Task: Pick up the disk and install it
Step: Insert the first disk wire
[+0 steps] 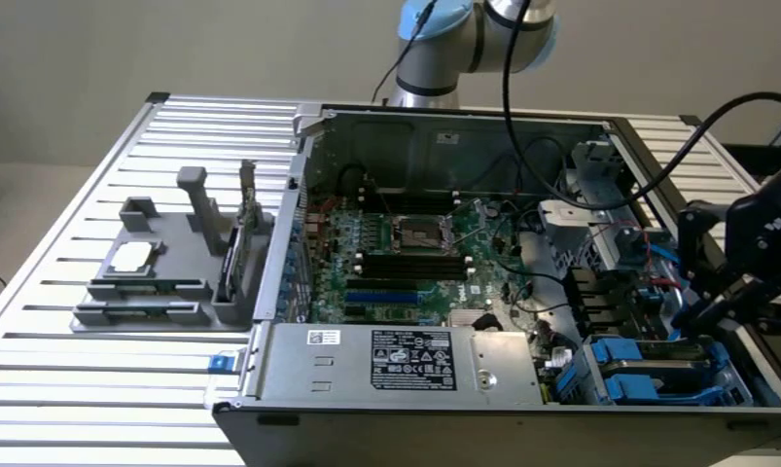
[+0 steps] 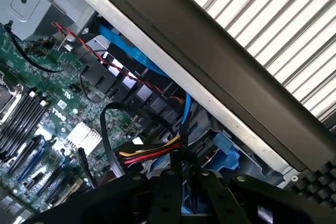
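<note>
The disk (image 1: 655, 368), silver-grey in a blue carrier, lies in the drive bay at the near corner of the open computer case, on the exterior view's right. My gripper (image 1: 692, 316) reaches down to the cables beside it from the right. In the wrist view the black fingers (image 2: 168, 195) of the gripper (image 2: 184, 196) stand close together. Blue carrier plastic (image 2: 227, 153) shows between and beyond them. Most of the disk is in plain sight in the exterior view.
A bundle of red, yellow and black cables (image 2: 149, 155) runs into the fingertips. The motherboard (image 1: 416, 253) fills the case floor, with the power supply (image 1: 404, 360) at the front. A grey fixture (image 1: 157, 277) with a chip and an upright card stands on the slatted table at the exterior view's left.
</note>
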You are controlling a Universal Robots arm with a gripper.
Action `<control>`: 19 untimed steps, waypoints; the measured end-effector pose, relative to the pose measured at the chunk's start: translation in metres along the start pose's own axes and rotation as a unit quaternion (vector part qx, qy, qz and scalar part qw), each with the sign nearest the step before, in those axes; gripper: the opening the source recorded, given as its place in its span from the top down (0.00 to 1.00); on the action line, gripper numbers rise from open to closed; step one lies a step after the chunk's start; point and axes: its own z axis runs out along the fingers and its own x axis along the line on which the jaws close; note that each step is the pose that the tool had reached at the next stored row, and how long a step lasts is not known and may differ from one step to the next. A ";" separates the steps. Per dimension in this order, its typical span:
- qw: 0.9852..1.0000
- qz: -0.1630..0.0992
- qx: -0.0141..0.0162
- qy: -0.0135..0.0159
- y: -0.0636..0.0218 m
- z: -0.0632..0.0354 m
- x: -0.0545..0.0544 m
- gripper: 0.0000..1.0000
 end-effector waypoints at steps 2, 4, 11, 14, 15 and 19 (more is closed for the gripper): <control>1.000 0.000 0.000 0.002 -0.0001 -0.0005 0.000 0.84; 1.000 0.001 0.000 0.005 -0.0006 -0.0022 0.000 0.84; 1.000 0.018 -0.003 0.016 -0.0018 -0.0054 0.001 0.84; 0.999 0.033 -0.003 0.020 -0.0018 -0.0053 0.001 0.84; 0.999 0.038 -0.003 0.021 -0.0019 -0.0053 0.001 0.84; 0.998 0.063 -0.003 0.027 -0.0020 -0.0053 0.001 0.84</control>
